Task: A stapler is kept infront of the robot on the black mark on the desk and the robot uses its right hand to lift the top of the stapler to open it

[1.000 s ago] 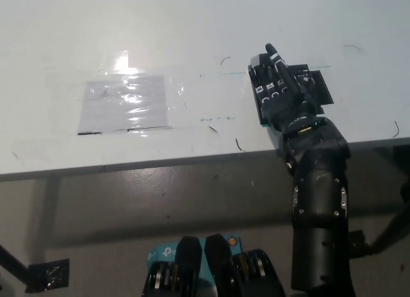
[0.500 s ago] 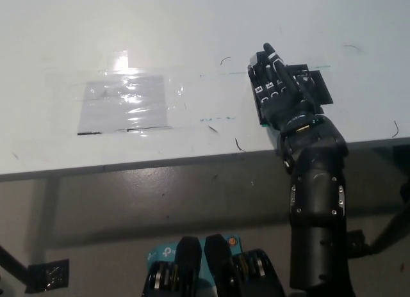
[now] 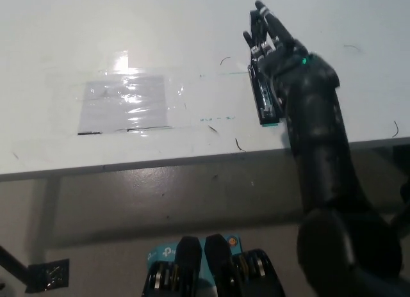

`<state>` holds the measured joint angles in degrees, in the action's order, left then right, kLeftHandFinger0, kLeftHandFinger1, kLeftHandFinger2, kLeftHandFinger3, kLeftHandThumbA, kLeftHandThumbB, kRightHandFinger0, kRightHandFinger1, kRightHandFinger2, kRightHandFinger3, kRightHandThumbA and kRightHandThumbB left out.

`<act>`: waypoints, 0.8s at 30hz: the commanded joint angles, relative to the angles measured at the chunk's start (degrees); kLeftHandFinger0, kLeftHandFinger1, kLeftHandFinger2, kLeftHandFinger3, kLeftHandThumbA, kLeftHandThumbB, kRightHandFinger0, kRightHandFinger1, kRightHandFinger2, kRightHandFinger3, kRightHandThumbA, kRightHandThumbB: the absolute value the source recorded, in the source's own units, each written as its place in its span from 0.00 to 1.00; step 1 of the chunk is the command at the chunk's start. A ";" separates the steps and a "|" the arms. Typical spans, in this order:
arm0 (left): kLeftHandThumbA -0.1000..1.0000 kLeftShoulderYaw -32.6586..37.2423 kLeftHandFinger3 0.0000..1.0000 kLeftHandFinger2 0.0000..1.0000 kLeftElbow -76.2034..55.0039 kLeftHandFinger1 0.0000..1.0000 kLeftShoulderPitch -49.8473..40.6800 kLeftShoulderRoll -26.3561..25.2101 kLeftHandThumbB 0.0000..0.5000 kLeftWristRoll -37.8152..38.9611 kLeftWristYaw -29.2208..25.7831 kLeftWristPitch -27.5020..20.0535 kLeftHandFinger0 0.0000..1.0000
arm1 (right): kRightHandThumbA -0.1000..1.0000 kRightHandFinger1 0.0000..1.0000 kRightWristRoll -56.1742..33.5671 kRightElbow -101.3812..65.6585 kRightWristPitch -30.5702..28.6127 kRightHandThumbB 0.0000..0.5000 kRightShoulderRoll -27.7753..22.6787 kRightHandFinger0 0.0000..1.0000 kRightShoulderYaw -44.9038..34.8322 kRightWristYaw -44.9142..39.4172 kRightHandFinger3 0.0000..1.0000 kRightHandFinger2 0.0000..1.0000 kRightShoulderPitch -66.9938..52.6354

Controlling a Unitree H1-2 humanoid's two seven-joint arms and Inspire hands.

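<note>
The black right hand (image 3: 275, 44) has gone up and away from the robot. A second ago it was held above the stapler (image 3: 264, 100), near the front edge of the desk (image 3: 192, 28). Now the arm is raised and stretched out, and the hand is high over the far end of the stapler. Its fingers (image 3: 259, 18) are spread and point away from the robot. I cannot tell if they hold any part of the stapler, because the hand and arm hide most of it.

The stapler sits just under the hand and a bit toward the robot. Only a thin dark strip with a green edge shows beside the wrist. It has not slid on the desk. I cannot tell if its top is up or down.

I think the hand is in the lifting part of the job, or it has let go and is pulling off. The top may not be open yet.

Far off to the hand's left lies a shiny taped sheet (image 3: 125, 105) on the desk. The white left hand is not in the picture.
</note>
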<state>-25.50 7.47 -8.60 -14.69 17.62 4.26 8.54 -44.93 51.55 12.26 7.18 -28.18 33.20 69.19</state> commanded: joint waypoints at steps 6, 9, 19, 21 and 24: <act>0.39 -0.44 0.89 0.76 -1.00 0.61 -0.58 -0.58 0.32 1.13 0.36 -1.23 0.52 | 0.83 0.59 2.42 15.45 -14.09 0.00 -3.13 0.47 -0.76 -7.73 0.82 0.62 17.53; 0.40 -0.30 0.91 0.76 -0.89 0.62 -0.63 -0.71 0.31 1.08 0.63 -1.26 0.54 | 0.83 0.53 3.60 18.71 -15.30 0.00 -3.85 0.40 -0.20 -8.15 0.79 0.57 18.43; 0.38 -0.80 0.90 0.76 -2.45 0.62 -1.72 0.14 0.29 1.27 0.02 -0.25 0.54 | 0.82 0.49 4.89 23.51 -17.82 0.00 -3.95 0.38 -0.33 -9.73 0.79 0.55 18.81; 0.39 -0.70 0.91 0.77 -2.39 0.62 -1.79 0.01 0.30 1.30 0.27 -0.28 0.53 | 0.81 0.49 4.82 23.13 -17.77 0.00 -3.80 0.38 -0.59 -10.03 0.76 0.52 18.18; 0.38 -0.84 0.89 0.75 -2.11 0.61 -1.73 -0.02 0.33 1.18 -0.02 -0.33 0.52 | 0.80 0.52 4.75 21.03 -17.32 0.00 -3.17 0.41 -0.61 -9.84 0.81 0.56 16.25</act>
<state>-25.74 7.02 -9.88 -13.78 17.65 4.25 8.58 -41.33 76.31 -1.76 3.43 -28.91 29.86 79.79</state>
